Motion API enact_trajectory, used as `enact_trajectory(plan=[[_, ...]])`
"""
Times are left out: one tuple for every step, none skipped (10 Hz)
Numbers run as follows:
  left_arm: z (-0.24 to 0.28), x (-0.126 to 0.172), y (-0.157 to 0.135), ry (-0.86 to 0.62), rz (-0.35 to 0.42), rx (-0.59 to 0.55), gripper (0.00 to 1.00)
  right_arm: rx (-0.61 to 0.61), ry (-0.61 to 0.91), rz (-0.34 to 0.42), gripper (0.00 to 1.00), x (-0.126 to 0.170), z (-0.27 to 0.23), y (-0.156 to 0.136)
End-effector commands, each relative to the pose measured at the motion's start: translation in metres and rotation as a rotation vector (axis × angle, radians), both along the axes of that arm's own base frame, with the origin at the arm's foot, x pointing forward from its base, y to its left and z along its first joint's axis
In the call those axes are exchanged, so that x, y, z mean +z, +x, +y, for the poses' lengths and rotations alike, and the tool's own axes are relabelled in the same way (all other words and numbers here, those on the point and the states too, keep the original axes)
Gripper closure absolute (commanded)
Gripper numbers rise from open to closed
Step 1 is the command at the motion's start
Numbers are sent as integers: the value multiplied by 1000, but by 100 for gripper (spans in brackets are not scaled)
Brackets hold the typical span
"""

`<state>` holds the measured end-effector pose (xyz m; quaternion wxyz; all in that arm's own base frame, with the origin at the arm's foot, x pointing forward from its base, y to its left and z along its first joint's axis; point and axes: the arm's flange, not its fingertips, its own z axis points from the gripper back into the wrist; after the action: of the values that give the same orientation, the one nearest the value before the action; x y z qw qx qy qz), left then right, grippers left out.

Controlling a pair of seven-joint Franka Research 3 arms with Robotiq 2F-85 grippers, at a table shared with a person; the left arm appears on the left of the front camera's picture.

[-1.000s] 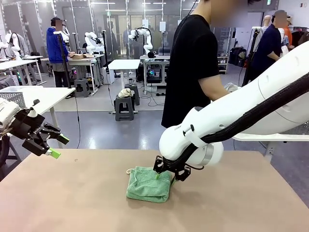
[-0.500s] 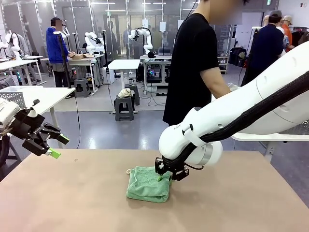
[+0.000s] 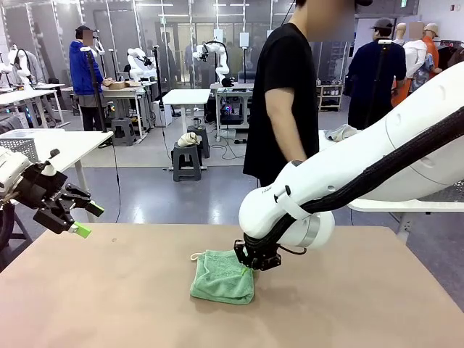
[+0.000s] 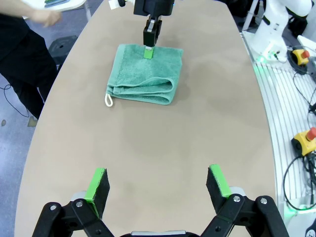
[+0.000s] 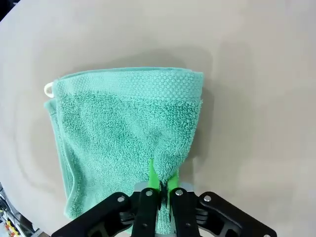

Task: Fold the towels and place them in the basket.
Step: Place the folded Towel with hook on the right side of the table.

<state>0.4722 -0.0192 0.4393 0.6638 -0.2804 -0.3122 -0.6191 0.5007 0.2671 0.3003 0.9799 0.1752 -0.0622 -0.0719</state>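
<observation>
Closest to the robot's side, the left pincer [image 4: 158,183] hangs over bare worktop [image 3: 109,304], off at the left edge. Its jaws are spread wide, with nothing between the green pads [image 4: 98,183]. It sits well apart from everything else.

Further in, about mid-worktop, there's the mint green towel [image 3: 221,279]. It's folded into a chunky little rectangle and lies flat. The stacked folded layers show along the side facing the left pincer. A small white loop [image 3: 194,256] pokes out at the far left corner and rests on the worktop.

The right pincer [image 5: 162,180] is down at the towel's far edge, towards the right corner. Its jaws are squeezed almost together on a little pinch of terry, so it's holding the towel by that edge. The rest of the towel lies on the worktop, and only the bit between the pads bunches up. The big white right arm comes in from the right, above it.

Past the far edge of the worktop, a person [image 3: 286,94] in a black T-shirt stands side-on.
</observation>
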Motion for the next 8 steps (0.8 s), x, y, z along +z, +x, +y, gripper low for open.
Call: enact_trajectory(plan=[[0, 1, 0, -1, -1, 1, 0, 2, 5, -3, 100, 1, 3, -1], [0, 1, 0, -1, -1, 1, 0, 2, 5, -3, 100, 1, 3, -1], [0, 1, 0, -1, -1, 1, 0, 2, 5, -3, 100, 1, 3, -1], [0, 1, 0, -1, -1, 1, 0, 2, 5, -3, 100, 1, 3, -1], [0, 1, 0, -1, -1, 1, 0, 2, 5, -3, 100, 1, 3, -1], [0, 1, 0, -1, -1, 1, 0, 2, 5, -3, 100, 1, 3, -1], [0, 1, 0, -1, -1, 1, 0, 2, 5, -3, 100, 1, 3, -1], [0, 1, 0, -1, -1, 1, 0, 3, 0, 0, 93, 0, 2, -1]])
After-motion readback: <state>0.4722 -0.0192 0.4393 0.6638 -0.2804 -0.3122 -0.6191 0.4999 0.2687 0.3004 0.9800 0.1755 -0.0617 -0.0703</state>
